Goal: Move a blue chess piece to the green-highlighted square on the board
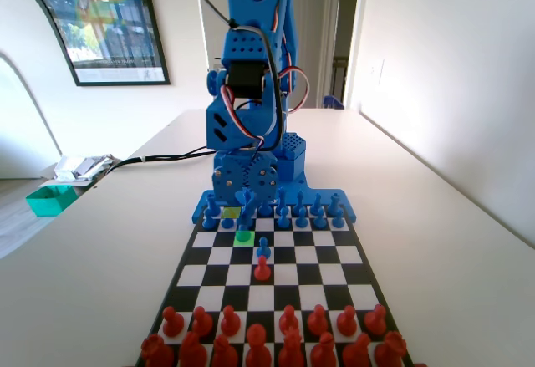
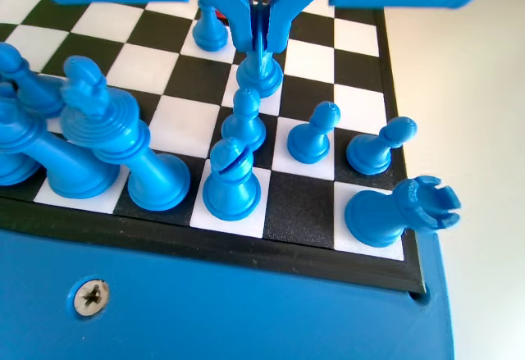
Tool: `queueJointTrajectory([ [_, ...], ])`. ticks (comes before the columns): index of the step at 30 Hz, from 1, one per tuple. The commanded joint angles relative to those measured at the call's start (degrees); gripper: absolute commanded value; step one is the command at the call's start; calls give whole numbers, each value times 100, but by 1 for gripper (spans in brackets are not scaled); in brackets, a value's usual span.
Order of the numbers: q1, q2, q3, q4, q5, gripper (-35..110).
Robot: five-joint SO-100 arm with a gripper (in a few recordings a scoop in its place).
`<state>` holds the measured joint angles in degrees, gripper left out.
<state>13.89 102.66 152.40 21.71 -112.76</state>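
Observation:
In the wrist view my gripper (image 2: 261,44) comes down from the top edge, shut at the head of a blue piece (image 2: 261,75). The piece's flared base sits at or just above the board (image 2: 316,212), one row beyond the near blue pawns; I cannot tell whether it touches. In the fixed view the gripper (image 1: 245,206) is low at the board's far end, over the bright green square (image 1: 244,237), with the piece at or just above it. A duller yellow-green square (image 1: 231,213) lies beside the gripper, to the left in the picture.
Blue pawns (image 2: 244,122) (image 2: 313,134) (image 2: 377,147), a bishop (image 2: 232,184) and a rook (image 2: 402,208) crowd close under the gripper. Another blue pawn (image 1: 263,250) and a red pawn (image 1: 262,268) stand mid-board. Red pieces (image 1: 267,342) line the near end.

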Motion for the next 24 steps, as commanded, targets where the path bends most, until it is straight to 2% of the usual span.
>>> queueJointTrajectory([
  [1, 35, 123, 53, -62, -88, 1],
  [15, 70, 132, 26, -167, -105, 8],
  [24, 141, 149, -149, -79, -132, 4],
])
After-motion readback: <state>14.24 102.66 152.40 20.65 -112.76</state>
